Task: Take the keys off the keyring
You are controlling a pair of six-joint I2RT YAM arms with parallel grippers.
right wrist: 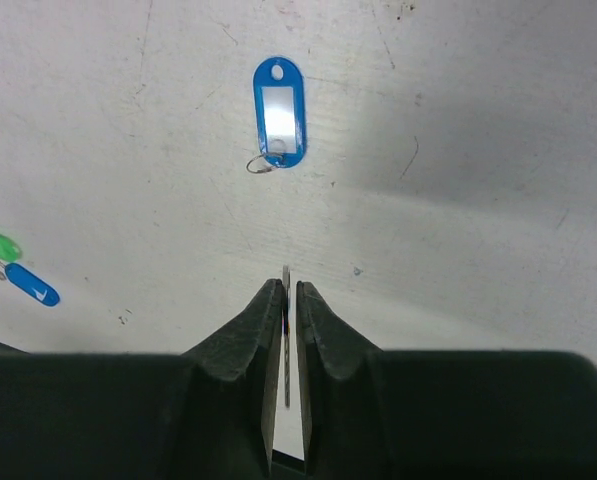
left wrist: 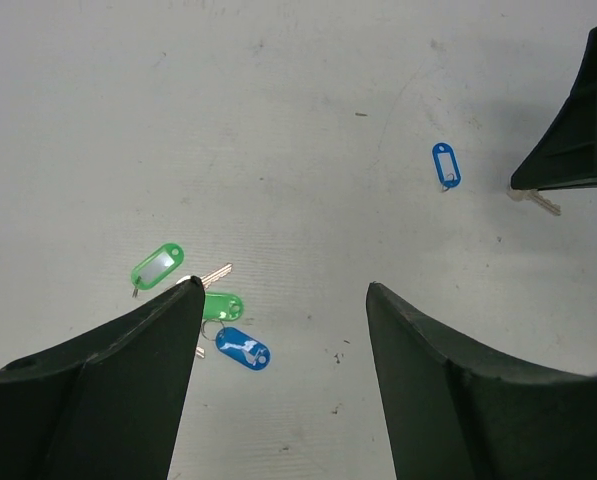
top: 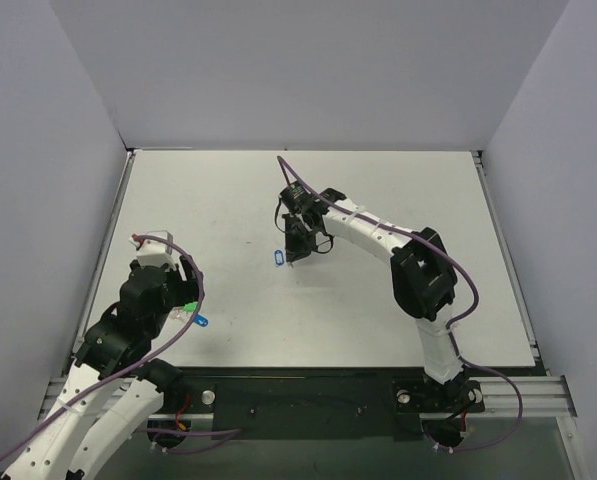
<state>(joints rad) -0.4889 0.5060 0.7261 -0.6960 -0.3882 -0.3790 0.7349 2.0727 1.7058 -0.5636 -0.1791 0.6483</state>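
Observation:
The keyring (right wrist: 278, 112), a light-blue oval tag with a pale centre and a thin metal ring, lies flat on the white table, apart from my right gripper. It also shows in the top view (top: 278, 258) and in the left wrist view (left wrist: 445, 165). My right gripper (right wrist: 288, 288) is shut on the small silver key (right wrist: 286, 340), held edge-on between the fingertips with its tip sticking out just above the table. In the top view the right gripper (top: 294, 256) stands just right of the tag. My left gripper (left wrist: 283, 295) is open and empty, high above the table at the near left.
A bunch of two green tags (left wrist: 158, 266), a dark blue tag (left wrist: 243, 349) and a key lies beside my left gripper's left finger. It also shows in the top view (top: 196, 318). Grey walls surround the table on three sides.

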